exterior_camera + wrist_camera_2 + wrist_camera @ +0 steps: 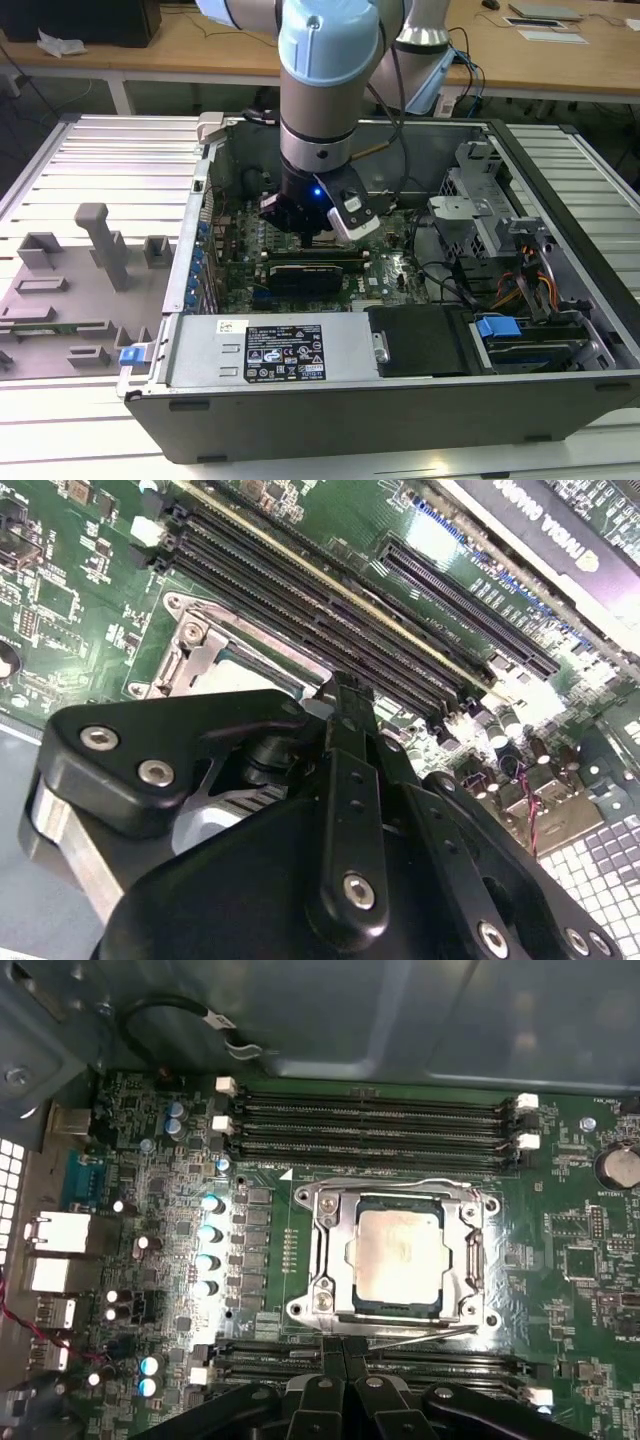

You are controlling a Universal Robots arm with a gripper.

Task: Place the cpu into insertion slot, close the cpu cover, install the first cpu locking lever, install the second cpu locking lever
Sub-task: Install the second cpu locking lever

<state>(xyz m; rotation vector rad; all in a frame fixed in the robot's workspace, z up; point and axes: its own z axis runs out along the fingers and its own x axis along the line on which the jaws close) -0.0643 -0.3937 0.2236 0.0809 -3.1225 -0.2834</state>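
Observation:
The cpu [398, 1257] lies flat in the insertion slot [312, 1305] on the green board, silvery top up. The cpu cover [328, 1260] is down around it, and the chip shows through its cut-out. One thin locking lever [400, 1182] runs along the slot's far side. A second lever rod [420, 1336] lies slightly slanted along the side nearest my fingers. My gripper [345, 1352] hangs just beside that rod, fingers pressed together with nothing seen between them. In the exterior view the gripper [312, 235] is low inside the open computer case. A corner of the slot [195, 655] shows past the gripper body.
Long black memory slots [370, 1120] flank the socket on both sides. A graphics card [560, 530] lies beyond them. The case holds a power supply [290, 350] and a drive cage [490, 220]. A grey fixture tray [70, 290] sits at the exterior view's left.

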